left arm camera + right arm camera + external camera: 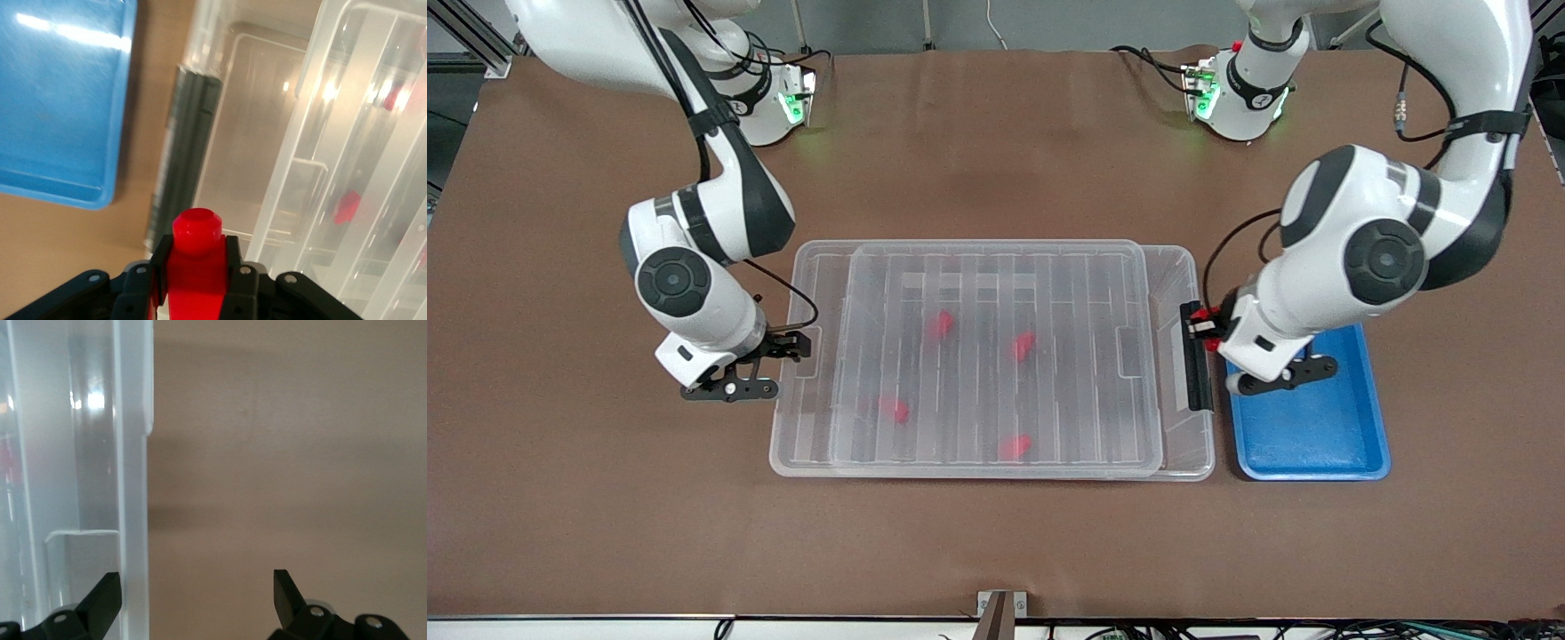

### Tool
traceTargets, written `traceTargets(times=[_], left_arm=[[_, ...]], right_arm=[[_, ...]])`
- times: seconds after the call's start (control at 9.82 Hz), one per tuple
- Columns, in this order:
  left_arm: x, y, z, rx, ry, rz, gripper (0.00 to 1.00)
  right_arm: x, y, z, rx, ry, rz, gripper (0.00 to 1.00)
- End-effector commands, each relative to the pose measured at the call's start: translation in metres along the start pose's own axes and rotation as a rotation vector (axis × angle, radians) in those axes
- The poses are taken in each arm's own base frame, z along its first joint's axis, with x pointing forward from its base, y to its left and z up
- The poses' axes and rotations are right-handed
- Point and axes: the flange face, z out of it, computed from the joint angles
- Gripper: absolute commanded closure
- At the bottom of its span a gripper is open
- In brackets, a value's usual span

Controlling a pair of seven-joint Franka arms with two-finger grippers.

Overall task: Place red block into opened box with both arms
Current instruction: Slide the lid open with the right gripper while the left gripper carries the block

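- Worktop [996, 551]: brown surface carrying every item listed here.
- Box [1183, 267]: large shallow clear bin at the middle of the worktop; a black latch [1195, 369] sits on the short end toward the left arm.
- Lid [996, 356]: ribbed, translucent, lying on the box and shifted toward the right arm's end, so a strip of the box next to the latch is uncovered.
- Blue tray [1316, 436]: smaller, just beside the box's latch end; no contents visible.
- Left pincer [1209, 331]: clenched on a red block [197, 263], stub end outward, over the latch end of the box.
- Right pincer [197, 590]: released, jaws wide apart, at the box's other short end; one fingertip [107, 593] is over the box's edge, the other over bare worktop.
- Four more red blocks [941, 324] [1024, 346] [895, 409] [1014, 446]: inside the box, seen blurred through the lid, spread apart.
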Motion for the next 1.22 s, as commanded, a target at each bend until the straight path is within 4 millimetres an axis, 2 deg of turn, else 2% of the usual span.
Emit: traceTargets(times=[0.0, 0.1, 0.2, 0.41, 0.51, 0.61, 0.71, 0.81, 1.02, 1.12], left_arm=[[-0.02, 0.041, 0.039, 0.014, -0.02, -0.027, 1.0], [-0.023, 0.051, 0.058, 0.045, -0.011, -0.007, 1.0], [-0.016, 0.055, 0.082, 0.051, -0.003, 0.001, 1.0], [-0.017, 0.057, 0.124, 0.049, 0.002, 0.04, 1.0], [-0.012, 0.053, 0.143, 0.084, 0.011, 0.067, 1.0], [-0.012, 0.059, 0.171, 0.075, -0.002, 0.079, 1.0], [-0.016, 0.067, 0.194, 0.052, -0.001, 0.095, 1.0], [-0.021, 0.07, 0.211, 0.03, 0.005, 0.105, 1.0], [-0.03, 0.064, 0.243, 0.025, 0.029, 0.136, 1.0], [-0.03, 0.064, 0.259, 0.015, 0.025, 0.129, 0.99]], right_arm=[[-0.001, 0.031, -0.003, -0.03, -0.014, -0.026, 0.0], [0.001, 0.053, 0.001, -0.045, -0.034, -0.038, 0.0], [0.002, 0.07, 0.003, -0.054, -0.041, -0.06, 0.0], [0.005, 0.104, 0.005, -0.068, -0.058, -0.086, 0.0], [0.004, 0.111, 0.002, -0.07, -0.054, -0.076, 0.0], [0.007, 0.112, -0.01, -0.069, -0.042, -0.065, 0.0], [0.012, 0.117, -0.039, -0.059, -0.026, -0.04, 0.0], [0.011, 0.124, -0.086, -0.017, -0.021, 0.0, 0.0], [-0.014, 0.164, -0.176, 0.104, 0.002, 0.101, 0.0], [-0.037, 0.185, -0.218, 0.115, 0.065, 0.126, 0.0]])
